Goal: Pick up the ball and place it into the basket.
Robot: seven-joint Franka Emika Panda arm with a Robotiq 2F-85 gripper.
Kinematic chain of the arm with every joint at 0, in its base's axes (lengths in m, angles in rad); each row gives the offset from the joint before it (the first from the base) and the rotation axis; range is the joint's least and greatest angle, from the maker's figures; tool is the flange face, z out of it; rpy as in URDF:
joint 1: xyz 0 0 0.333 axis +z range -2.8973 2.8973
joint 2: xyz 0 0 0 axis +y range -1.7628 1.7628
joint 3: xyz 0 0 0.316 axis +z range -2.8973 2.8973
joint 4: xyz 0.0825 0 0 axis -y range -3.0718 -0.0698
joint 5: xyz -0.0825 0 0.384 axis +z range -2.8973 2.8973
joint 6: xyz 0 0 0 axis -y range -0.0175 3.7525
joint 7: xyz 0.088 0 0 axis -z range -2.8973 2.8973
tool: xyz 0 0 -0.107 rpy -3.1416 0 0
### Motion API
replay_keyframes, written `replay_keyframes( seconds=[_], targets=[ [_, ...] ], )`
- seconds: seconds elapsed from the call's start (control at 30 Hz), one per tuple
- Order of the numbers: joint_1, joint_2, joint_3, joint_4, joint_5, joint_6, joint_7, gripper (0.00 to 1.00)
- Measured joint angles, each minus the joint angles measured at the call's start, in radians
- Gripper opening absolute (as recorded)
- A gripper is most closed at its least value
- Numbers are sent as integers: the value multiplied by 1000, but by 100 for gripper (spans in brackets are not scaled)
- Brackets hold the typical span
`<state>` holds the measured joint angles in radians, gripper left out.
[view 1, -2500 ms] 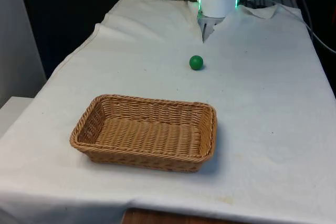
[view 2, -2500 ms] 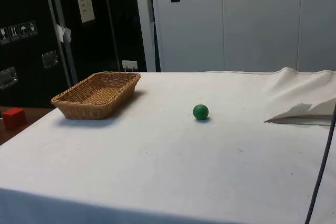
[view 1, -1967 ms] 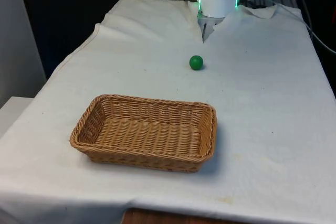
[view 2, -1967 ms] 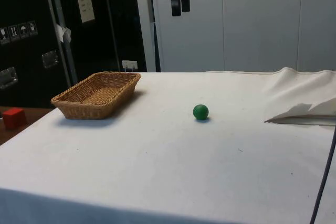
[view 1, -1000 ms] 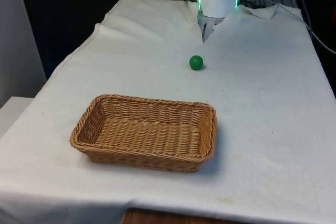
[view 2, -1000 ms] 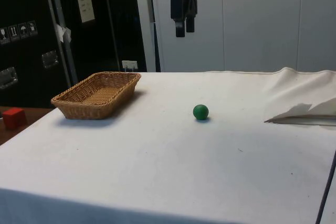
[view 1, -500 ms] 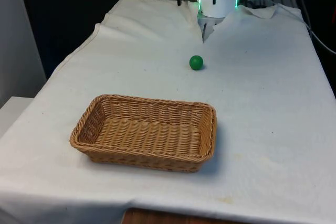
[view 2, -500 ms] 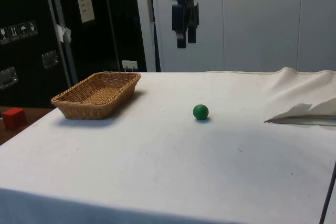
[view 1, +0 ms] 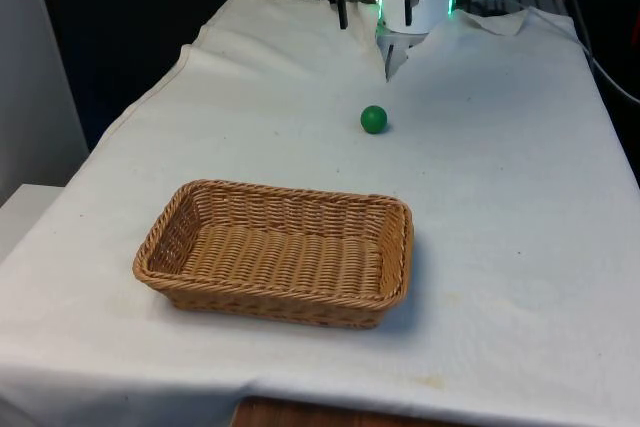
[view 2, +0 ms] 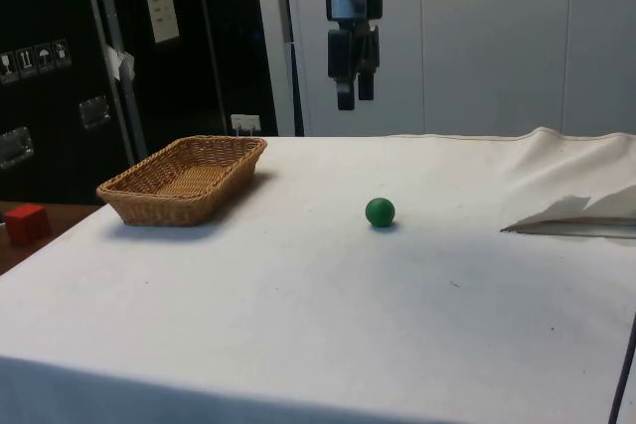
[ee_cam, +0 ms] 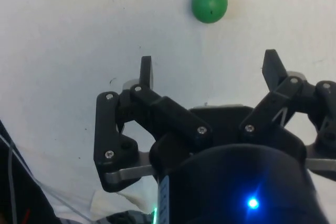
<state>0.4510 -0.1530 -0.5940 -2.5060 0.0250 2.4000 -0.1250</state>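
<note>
On the white-clothed tabletop [view 1: 500, 197] a small green ball [view 1: 374, 119] lies beyond the woven wicker basket [view 1: 277, 251]; the black gripper [view 2: 352, 99] hangs above, fingers [ee_cam: 146, 72] spread.

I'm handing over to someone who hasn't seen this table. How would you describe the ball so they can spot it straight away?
Start from the wicker basket on the white cloth. Look past it towards the far end of the table, where the ball sits alone on bare cloth, apart from the basket and below the raised, open hand. It is small, round and solid green, the only green thing on the cloth.
</note>
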Motion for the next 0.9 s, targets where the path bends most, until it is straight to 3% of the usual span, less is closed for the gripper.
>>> replay_keyframes(
  seconds=[0.33,0.9],
  targets=[
    [0,25,-5,-45,52,66,-57,100],
    [6,104,15,-101,53,212,-64,100]
  ],
)
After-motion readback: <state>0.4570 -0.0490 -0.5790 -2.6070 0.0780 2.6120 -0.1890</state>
